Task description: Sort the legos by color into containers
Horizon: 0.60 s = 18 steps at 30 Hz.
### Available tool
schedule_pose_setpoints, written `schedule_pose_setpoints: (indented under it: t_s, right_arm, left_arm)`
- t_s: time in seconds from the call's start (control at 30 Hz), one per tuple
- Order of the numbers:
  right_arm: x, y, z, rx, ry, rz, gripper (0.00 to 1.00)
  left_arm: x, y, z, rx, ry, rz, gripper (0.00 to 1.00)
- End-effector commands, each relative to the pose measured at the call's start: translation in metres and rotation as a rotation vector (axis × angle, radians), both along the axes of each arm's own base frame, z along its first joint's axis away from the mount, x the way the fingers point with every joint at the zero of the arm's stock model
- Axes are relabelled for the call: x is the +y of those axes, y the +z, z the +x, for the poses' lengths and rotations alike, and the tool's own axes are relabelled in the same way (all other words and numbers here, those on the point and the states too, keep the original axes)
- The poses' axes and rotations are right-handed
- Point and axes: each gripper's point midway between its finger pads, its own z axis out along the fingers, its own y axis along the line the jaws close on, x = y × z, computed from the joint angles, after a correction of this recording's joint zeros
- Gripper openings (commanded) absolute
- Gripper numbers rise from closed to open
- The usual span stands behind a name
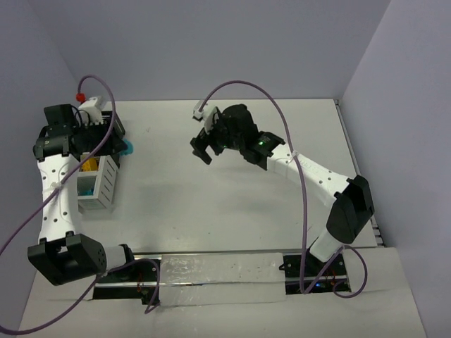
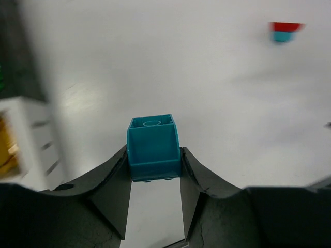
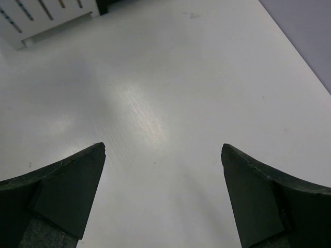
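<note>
My left gripper (image 1: 118, 143) is shut on a cyan brick (image 1: 127, 147), held above the table beside the bins; in the left wrist view the brick (image 2: 153, 142) sits clamped between both fingertips of that gripper (image 2: 154, 161). The white slatted bin (image 1: 106, 184) holds yellow and cyan pieces and shows blurred at the left of the left wrist view (image 2: 31, 134). A black bin (image 1: 117, 127) lies mostly hidden under my left wrist. A red piece stacked on a cyan piece (image 2: 286, 31) lies far off on the table. My right gripper (image 1: 204, 151) is open and empty over the table (image 3: 163, 150).
The white bin's corner (image 3: 46, 15) shows at the top left of the right wrist view. Grey walls close in the table at the back and on both sides. Purple cables arc over both arms. A small red item (image 1: 80, 94) sits at the back left.
</note>
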Motion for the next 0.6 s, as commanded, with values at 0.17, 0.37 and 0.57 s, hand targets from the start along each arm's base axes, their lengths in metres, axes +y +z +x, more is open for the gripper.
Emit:
schedule_pose_setpoints:
  t_s: [0.17,0.37,0.57]
  right_arm:
    - [-0.052,-0.011,0.04,0.084,-0.108,-0.02,1.0]
    - [-0.073,-0.027,0.057,0.131,-0.163,-0.043,1.0]
    - [-0.081,-0.034,0.063,0.137,-0.178,-0.064,1.0]
  left_arm:
    - [0.111,-0.006,-0.055,0.131,0.405,0.384,0.0]
    - [0.133,-0.007,-0.067,0.13,0.492,0.429,0.0]
    - [0.153,-0.025,-0.066,0.134,0.555,0.445,0.0]
